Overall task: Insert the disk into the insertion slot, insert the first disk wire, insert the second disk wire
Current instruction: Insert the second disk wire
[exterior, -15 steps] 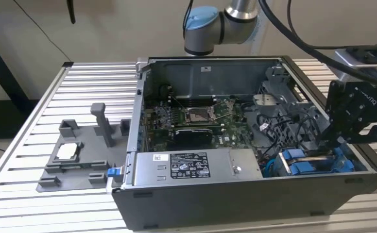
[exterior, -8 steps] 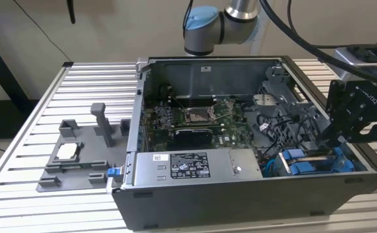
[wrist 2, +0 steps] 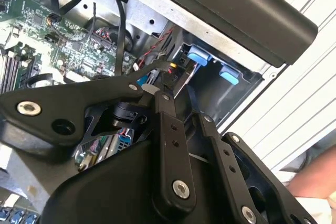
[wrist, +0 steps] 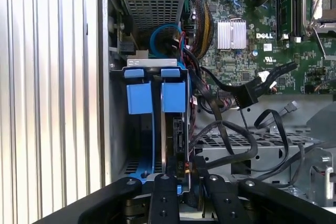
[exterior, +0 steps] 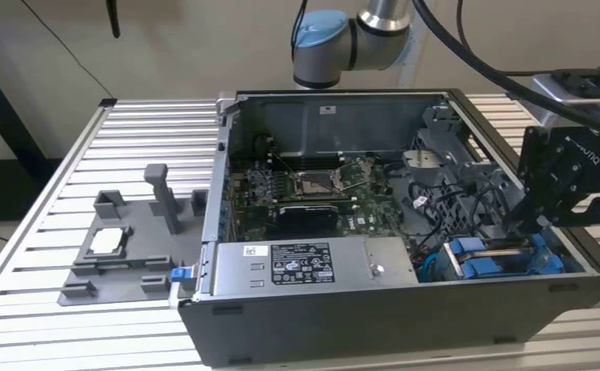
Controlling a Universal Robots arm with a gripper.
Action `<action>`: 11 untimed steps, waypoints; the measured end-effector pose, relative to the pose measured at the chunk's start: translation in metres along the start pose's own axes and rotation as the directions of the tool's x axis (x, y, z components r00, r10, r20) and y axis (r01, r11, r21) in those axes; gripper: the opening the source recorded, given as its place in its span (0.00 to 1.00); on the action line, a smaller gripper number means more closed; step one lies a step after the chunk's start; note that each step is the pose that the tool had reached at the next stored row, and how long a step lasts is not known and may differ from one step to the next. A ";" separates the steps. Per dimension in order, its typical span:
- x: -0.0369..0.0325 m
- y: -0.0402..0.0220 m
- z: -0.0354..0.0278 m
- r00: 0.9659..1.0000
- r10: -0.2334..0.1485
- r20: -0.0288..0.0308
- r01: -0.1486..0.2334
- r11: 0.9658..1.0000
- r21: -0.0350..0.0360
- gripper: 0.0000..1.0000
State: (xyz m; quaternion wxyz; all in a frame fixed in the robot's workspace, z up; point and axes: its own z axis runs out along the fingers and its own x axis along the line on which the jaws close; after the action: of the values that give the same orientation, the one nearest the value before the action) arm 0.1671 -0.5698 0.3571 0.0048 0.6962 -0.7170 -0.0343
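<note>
Exterior view: the claw hangs into the case at its 4 o'clock corner.

Second wrist view: the claw is nearly closed, but empty, with a black wire plug beyond its tips.

First wrist view: the disk sits fully in the insertion slot, and wire 1's plug is at the disk's connector. Seating it calls for the plug held square to the disk's connector edge.
</note>
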 end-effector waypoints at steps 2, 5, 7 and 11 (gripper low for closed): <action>-0.0001 0.0010 -0.0025 1.000 0.000 0.000 0.000 1.000 0.000 0.27; -0.0004 0.0024 -0.0050 1.000 0.000 0.000 0.000 1.000 0.000 0.27; -0.0006 0.0037 -0.0086 1.000 0.000 0.000 0.000 1.000 0.000 0.27; -0.0011 0.0077 -0.0223 1.000 0.000 0.000 0.000 1.000 0.003 0.27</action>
State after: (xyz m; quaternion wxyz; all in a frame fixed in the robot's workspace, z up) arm 0.1607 -0.5695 0.3799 0.0040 0.6962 -0.7170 -0.0332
